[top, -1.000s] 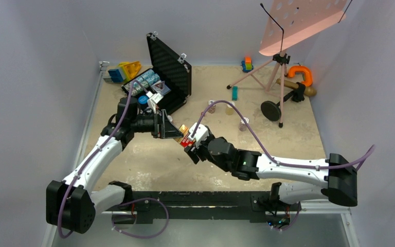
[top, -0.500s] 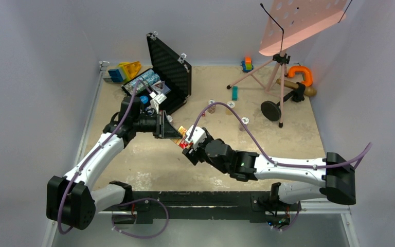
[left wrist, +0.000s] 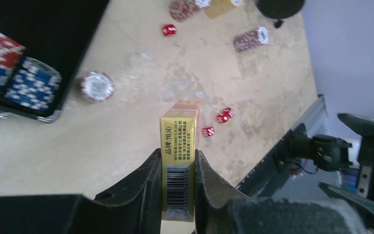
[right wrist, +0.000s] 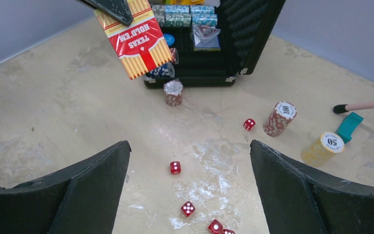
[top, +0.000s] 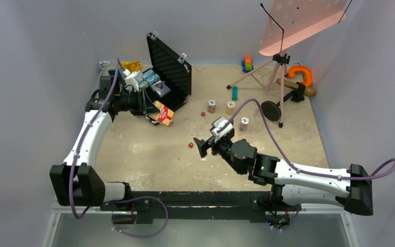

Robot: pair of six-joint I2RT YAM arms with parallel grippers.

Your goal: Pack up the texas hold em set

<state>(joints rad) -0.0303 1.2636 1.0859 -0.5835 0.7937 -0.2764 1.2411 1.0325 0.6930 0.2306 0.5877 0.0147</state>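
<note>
Left gripper (left wrist: 177, 158) clamps card box (left wrist: 180, 131), briefcase (right wrist: 253, 29) just ahead; next, lower it in. Right gripper (right wrist: 190, 151) wide open, empty, over dice (right wrist: 175, 167).

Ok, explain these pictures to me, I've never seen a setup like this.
Two robot arms are bolted to a table. One picture looks down from above; the other two come from a camera on each wrist. The left gripper is shut on a red-and-yellow card box, held above the table near the open black case. The right gripper is open and empty, near loose red dice. A few chip stacks stand on the table; more chips sit in the case.
</note>
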